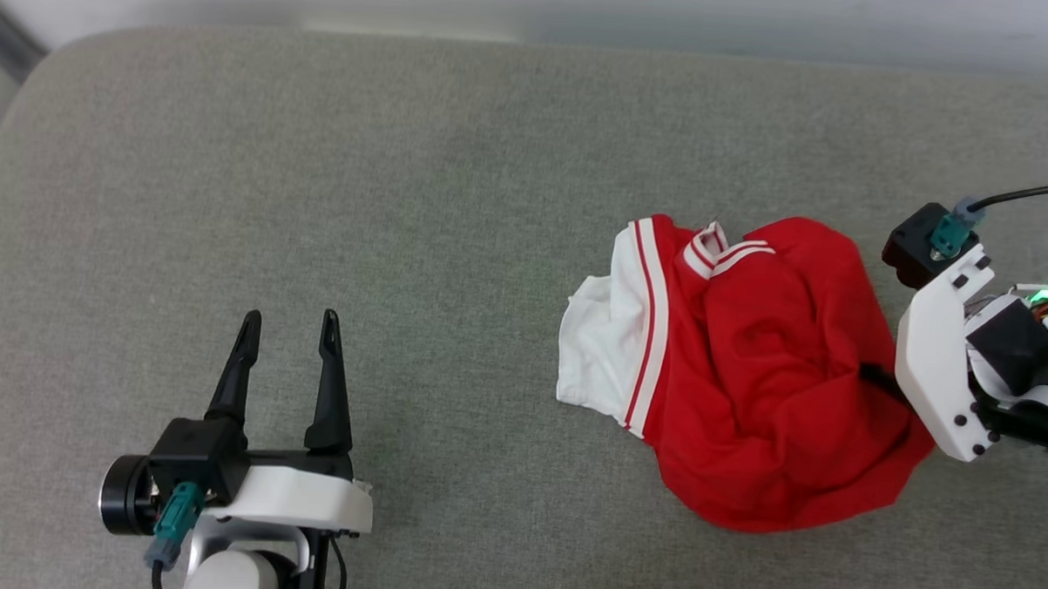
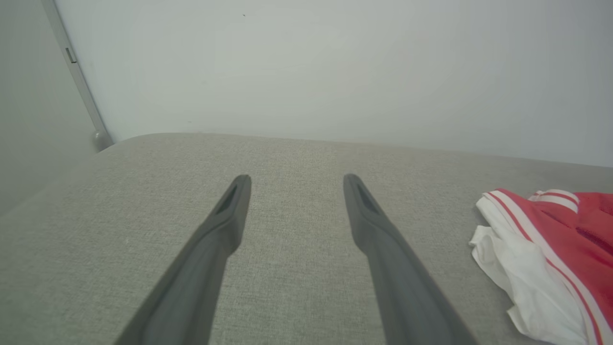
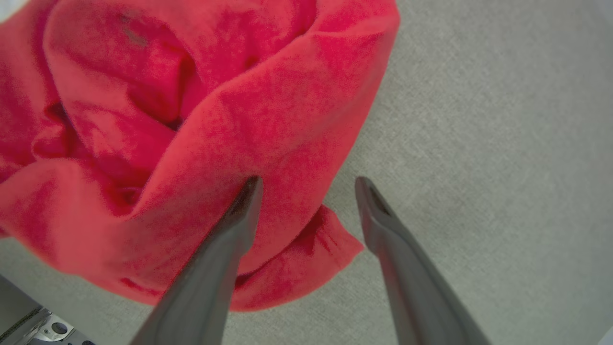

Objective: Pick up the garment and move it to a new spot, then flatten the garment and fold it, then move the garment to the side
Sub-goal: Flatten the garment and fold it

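The garment [image 1: 765, 373], a red T-shirt with a white sleeve and red-and-white striped trim, lies crumpled on the grey cushion at the right. My right gripper [image 3: 309, 184] hangs open over the garment's right edge: one finger lies against a red fold [image 3: 268, 143], the other stands over bare cushion. In the head view its white wrist housing [image 1: 940, 361] hides the fingers apart from a dark tip at the cloth. My left gripper [image 1: 289, 321] is open at the lower left, far from the garment, with nothing between its fingers. The white sleeve [image 2: 522, 268] shows at the right of the left wrist view.
The grey cushion [image 1: 405, 194] spreads wide to the left of and behind the garment. A pale wall [image 2: 311, 62] rises behind its far edge, with a grey vertical post [image 2: 79, 81] at the far left corner. A black cable [image 1: 1029, 194] runs off the right wrist.
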Controlling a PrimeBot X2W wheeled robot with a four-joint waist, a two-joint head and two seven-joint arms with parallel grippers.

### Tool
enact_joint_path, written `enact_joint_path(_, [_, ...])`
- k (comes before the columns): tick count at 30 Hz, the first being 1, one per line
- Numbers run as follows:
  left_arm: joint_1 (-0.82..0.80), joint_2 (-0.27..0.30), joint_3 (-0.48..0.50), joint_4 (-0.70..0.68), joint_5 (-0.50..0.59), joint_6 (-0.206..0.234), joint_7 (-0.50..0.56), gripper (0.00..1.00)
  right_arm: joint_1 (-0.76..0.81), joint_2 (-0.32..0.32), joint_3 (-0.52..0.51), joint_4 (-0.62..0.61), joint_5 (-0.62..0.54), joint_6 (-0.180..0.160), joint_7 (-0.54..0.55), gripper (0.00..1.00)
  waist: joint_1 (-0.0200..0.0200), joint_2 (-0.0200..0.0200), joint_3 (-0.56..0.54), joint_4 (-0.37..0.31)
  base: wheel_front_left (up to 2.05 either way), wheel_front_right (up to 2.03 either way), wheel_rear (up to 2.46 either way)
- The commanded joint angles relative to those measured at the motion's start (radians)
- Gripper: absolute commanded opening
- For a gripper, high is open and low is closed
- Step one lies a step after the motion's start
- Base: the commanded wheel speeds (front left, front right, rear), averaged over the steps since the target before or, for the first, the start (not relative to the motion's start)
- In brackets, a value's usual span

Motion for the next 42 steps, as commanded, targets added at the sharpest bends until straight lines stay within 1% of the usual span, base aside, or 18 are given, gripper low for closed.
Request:
enact_joint_path(1, [-0.012,-0.001,-0.001,-0.004,-0.004,0.004,-0.003,1.0,-0.011,0.01,0.002,0.01,0.004,-0.001,0.001,1.0,-0.0002,0.0,0.029,0.016,0.0,0.0,0.0])
enact_joint_path(6, [-0.041,-0.001,-0.015,-0.004,-0.013,0.007,-0.003,1.0,0.027,0.045,0.089,0.125,0.032,0.0,-0.019,1.0,-0.0002,0.0,0.074,0.037,0.0,0.0,0.0])
enact_joint_path(9, [-0.048,-0.001,-0.016,0.0,-0.013,0.011,-0.003,1.0,0.069,0.06,0.173,0.176,0.054,0.002,-0.028,1.0,-0.0002,0.0,0.081,0.042,0.0,0.0,0.0])
enact_joint_path(12, [-0.051,-0.001,-0.013,0.006,-0.012,0.014,-0.003,1.0,0.07,0.069,0.209,0.207,0.07,0.002,-0.071,1.0,-0.0002,0.0,0.073,0.04,0.0,0.0,0.0])
enact_joint_path(13, [-0.047,-0.001,-0.011,0.008,-0.01,0.015,-0.003,1.0,0.059,0.069,0.214,0.211,0.071,0.002,-0.089,0.68,-0.0002,0.0,0.065,0.037,0.0,0.0,0.0])
enact_joint_path(14, [-0.043,-0.001,-0.009,0.011,-0.009,0.015,-0.003,1.0,0.043,0.066,0.216,0.212,0.071,0.001,-0.112,0.05,-0.0002,0.0,0.057,0.033,0.0,0.0,0.0])
enact_joint_path(15, [-0.038,-0.001,-0.007,0.013,-0.008,0.015,-0.003,1.0,0.026,0.062,0.215,0.211,0.071,0.001,-0.134,0.0,-0.0002,0.0,0.047,0.029,0.0,0.0,0.0])
enact_joint_path(18, [-0.019,-0.001,-0.003,0.017,-0.007,0.015,-0.003,1.0,-0.025,0.038,0.203,0.2,0.08,-0.001,-0.205,0.0,-0.0002,0.0,0.006,0.015,0.0,0.0,0.0])
enact_joint_path(19, [0.0,-0.001,0.0,0.021,-0.007,0.016,-0.003,1.0,-0.062,-0.003,0.189,0.16,0.096,-0.001,-0.268,0.0,-0.0002,0.0,-0.041,0.001,0.0,0.0,0.0])
enact_joint_path(23, [0.042,-0.001,0.005,0.022,-0.01,0.022,-0.003,1.0,-0.027,-0.074,0.16,0.093,0.135,-0.001,-0.332,0.0,-0.0002,0.0,-0.102,-0.018,0.0,0.0,0.0])
enact_joint_path(28, [0.09,-0.001,0.015,0.019,-0.012,0.031,-0.003,1.0,0.09,-0.183,0.108,-0.031,0.161,-0.001,-0.378,0.0,-0.0002,0.0,-0.155,-0.044,0.0,0.0,0.0])
enact_joint_path(32, [0.113,-0.001,0.017,0.01,-0.016,0.034,-0.003,1.0,0.26,-0.228,0.041,-0.089,0.187,-0.001,-0.398,0.0,-0.0002,0.0,-0.174,-0.06,0.0,0.0,0.0])
enact_joint_path(36, [0.124,-0.001,0.015,0.006,-0.018,0.038,-0.003,1.0,0.459,-0.201,-0.024,-0.069,0.184,-0.001,-0.422,0.0,-0.0002,0.0,-0.18,-0.068,0.0,0.0,0.0])
enact_joint_path(39, [0.123,-0.001,0.012,0.006,-0.015,0.035,-0.003,1.0,0.597,-0.139,-0.055,-0.024,0.179,-0.001,-0.426,0.0,-0.0002,0.0,-0.178,-0.066,0.0,0.0,0.0])
enact_joint_path(42, [0.119,-0.001,0.01,0.01,-0.011,0.03,-0.003,1.0,0.682,-0.081,-0.084,0.031,0.153,-0.001,-0.428,0.0,-0.0002,0.0,-0.177,-0.062,0.0,0.0,0.0])
